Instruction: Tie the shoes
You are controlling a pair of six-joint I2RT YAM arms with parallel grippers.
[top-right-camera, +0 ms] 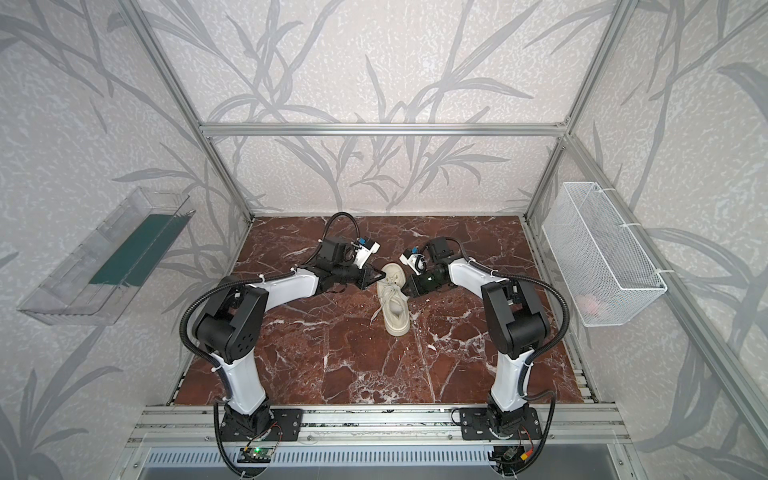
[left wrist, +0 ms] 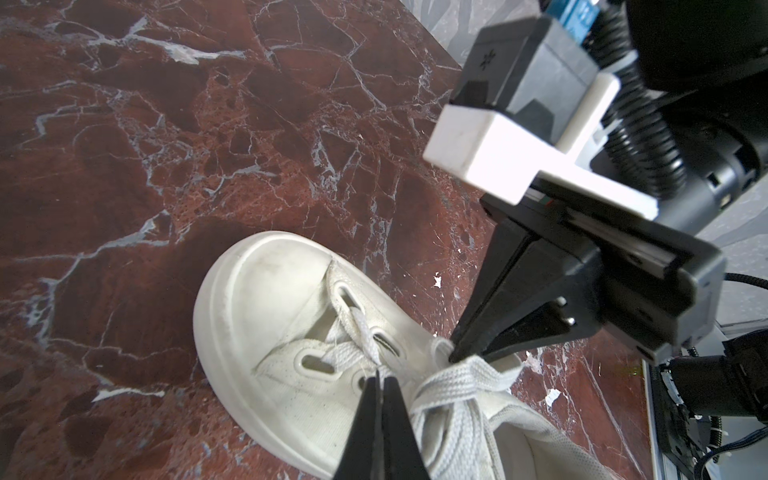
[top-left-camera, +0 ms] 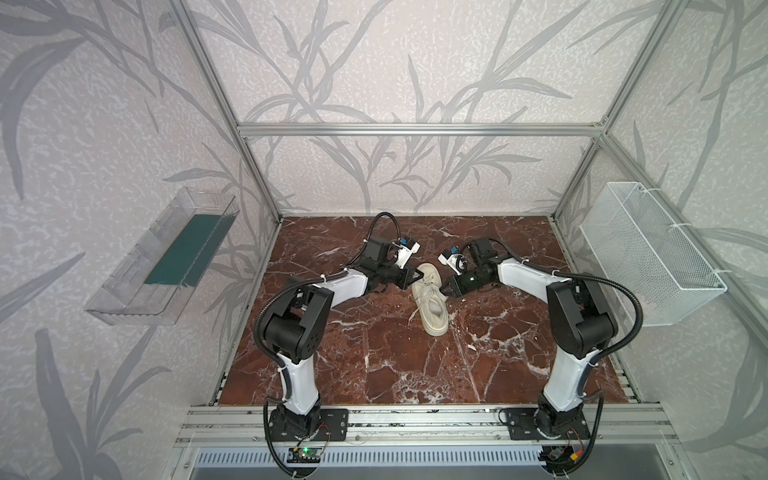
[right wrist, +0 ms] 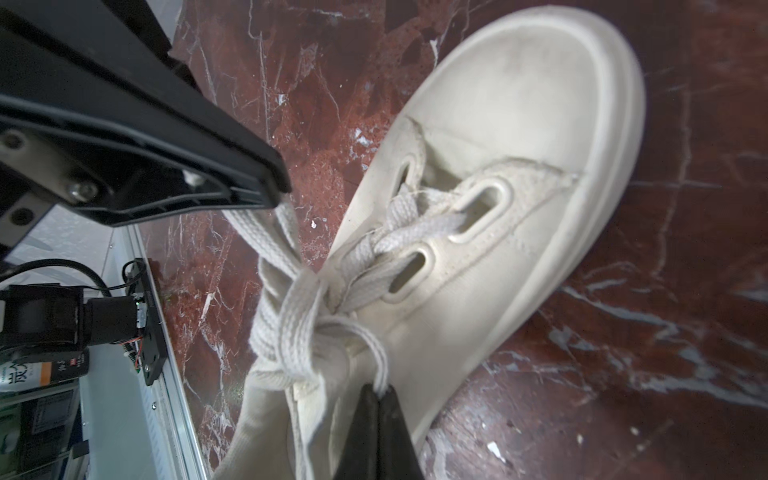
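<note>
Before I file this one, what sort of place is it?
Probably a robot test cell, not a home: a silver aluminium-profile frame encloses a red marble-look tabletop, and two black-and-white robot arms are bolted to a metal rail at its front edge.

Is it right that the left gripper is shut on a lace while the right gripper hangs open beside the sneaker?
No. The right gripper, like the left gripper, is shut on a lace beside the sneaker; the right wrist view shows it.
</note>
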